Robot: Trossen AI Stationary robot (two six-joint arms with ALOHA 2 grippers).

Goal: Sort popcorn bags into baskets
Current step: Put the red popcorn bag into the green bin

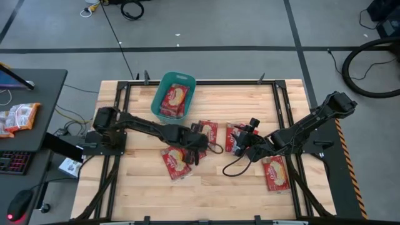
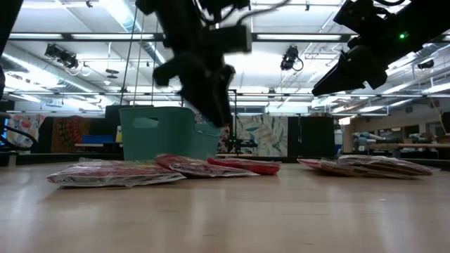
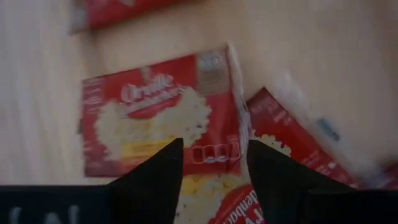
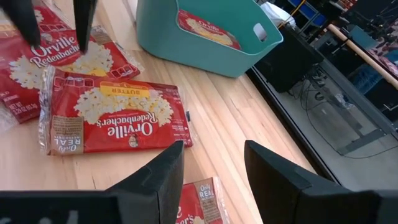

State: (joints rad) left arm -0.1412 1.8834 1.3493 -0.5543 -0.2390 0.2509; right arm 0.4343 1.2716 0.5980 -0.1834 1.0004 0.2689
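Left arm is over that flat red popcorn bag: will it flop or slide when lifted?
The flat red popcorn bag looks thin and glossy, so it is likely light and slippery. Its clear sealed edge suggests some droop. The left gripper hangs open above it.

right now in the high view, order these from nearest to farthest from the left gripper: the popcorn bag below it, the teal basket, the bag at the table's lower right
From the left gripper, over the table's middle:
1. The popcorn bag lying partly under it, toward the table's near edge.
2. The teal basket, up at the far edge, with a bag inside.
3. The lower-right bag, past the right gripper.
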